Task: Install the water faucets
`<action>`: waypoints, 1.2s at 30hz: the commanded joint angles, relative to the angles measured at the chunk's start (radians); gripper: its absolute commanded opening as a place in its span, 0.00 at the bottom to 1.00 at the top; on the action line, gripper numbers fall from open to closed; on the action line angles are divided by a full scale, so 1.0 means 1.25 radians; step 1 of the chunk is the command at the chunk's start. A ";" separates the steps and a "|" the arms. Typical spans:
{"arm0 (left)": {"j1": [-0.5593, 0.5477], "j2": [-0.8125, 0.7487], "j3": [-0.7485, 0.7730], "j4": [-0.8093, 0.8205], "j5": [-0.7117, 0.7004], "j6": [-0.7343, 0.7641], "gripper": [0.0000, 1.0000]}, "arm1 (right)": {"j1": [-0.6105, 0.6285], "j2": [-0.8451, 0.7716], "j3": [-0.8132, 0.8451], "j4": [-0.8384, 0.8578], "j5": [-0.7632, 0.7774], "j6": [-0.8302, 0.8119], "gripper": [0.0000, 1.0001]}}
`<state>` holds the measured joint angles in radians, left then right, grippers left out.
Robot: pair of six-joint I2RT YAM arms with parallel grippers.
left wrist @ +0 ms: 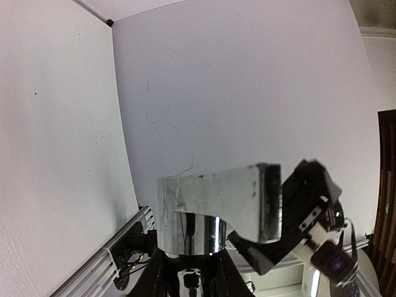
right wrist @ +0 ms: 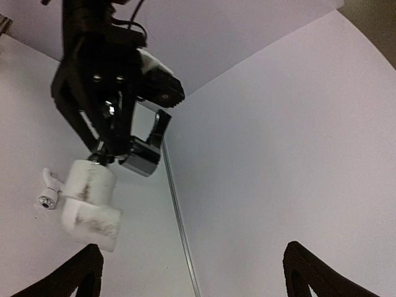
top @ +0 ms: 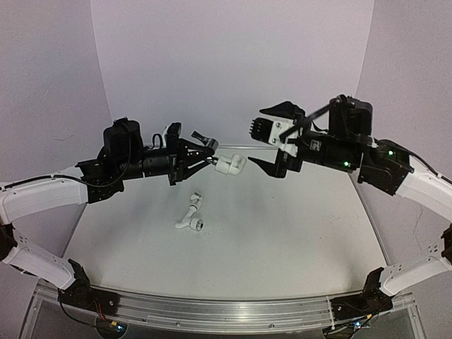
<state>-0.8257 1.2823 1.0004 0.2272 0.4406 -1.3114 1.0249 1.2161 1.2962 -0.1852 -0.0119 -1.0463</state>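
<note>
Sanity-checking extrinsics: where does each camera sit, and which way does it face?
Top external: above and behind the arms, looking down on the pale table; both arms show, left claw shut on the small shiny chrome faucet, right claw open.
Left wrist: on the left arm, facing the right side wall; own dark fingers at the bottom, faucet lever close up.
Right wrist: faces the left claw; own dark fingertips in the bottom corners.
Shared: all three show the faucet; top and right wrist share the short white plastic elbow fitting.
</note>
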 commanded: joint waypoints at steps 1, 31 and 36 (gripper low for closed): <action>0.001 -0.026 0.034 0.051 -0.024 -0.090 0.00 | 0.089 -0.021 -0.135 0.163 0.102 -0.248 0.95; 0.000 0.030 0.015 0.176 0.126 -0.175 0.00 | 0.117 0.128 -0.261 0.691 0.191 -0.579 0.47; 0.001 0.051 0.019 0.200 0.149 -0.182 0.00 | 0.116 0.128 -0.256 0.687 0.200 -0.577 0.55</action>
<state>-0.8249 1.3291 1.0004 0.3699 0.5795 -1.5429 1.1675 1.3712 0.9324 0.6283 0.2137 -1.7889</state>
